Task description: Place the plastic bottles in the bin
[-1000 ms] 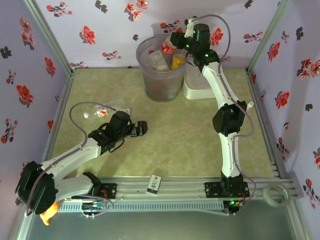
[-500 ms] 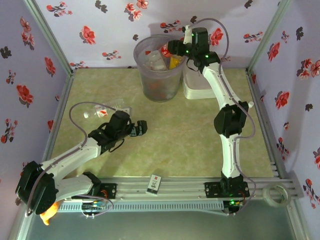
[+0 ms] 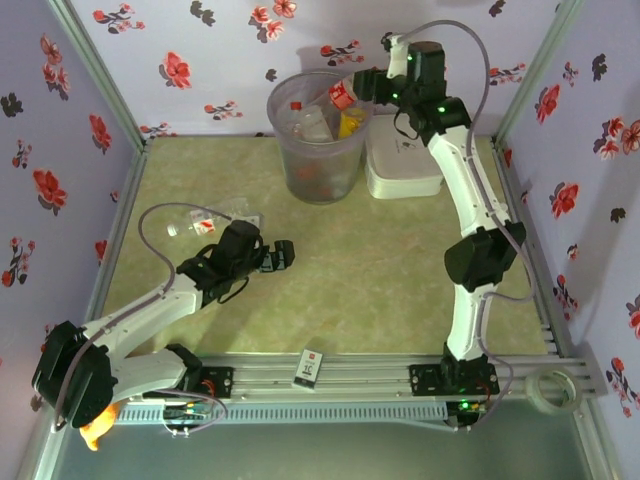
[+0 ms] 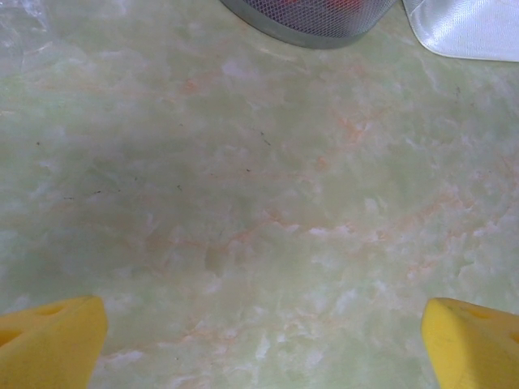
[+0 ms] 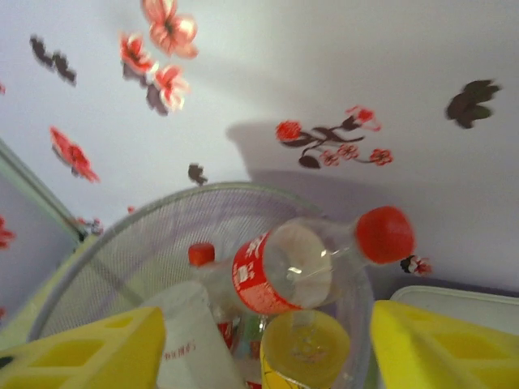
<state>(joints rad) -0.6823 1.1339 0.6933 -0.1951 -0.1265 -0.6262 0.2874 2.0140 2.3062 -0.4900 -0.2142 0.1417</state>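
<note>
The right claw (image 5: 268,318) is released, its 2 yellow fingers (image 5: 89,348) spread wide with nothing between them. Just ahead of it and a little lower, the small clear plastic bottle with a red-and-white label and red cap (image 5: 304,263) lies on its side on top of the heap inside the tall round translucent grey-purple plastic bin (image 5: 122,235). It rests over a yellow squeeze bottle (image 5: 306,347). A white rounded-square lidded box (image 5: 454,300) sits just outside the claw's right finger.

The left claw (image 3: 283,255) is likewise spread open, low over bare green marbled tabletop (image 4: 259,203). More clear bottles (image 3: 200,224) lie on the table ahead of it and off to its left (their count is hard to make out).

Those bottles look empty, so probably light and thin-walled. A hard pinch would likely buckle them, and the smooth plastic could squirt out of the fingers. The labelled middle of the body, taken across its width, seems the safest hold, rather than the narrow neck or cap.

Compared with 1 second ago, the right claw no longer carries the red-capped bottle. It has let go and drawn back toward the box side, uncovering more of the box. The left claw has not moved.
</note>
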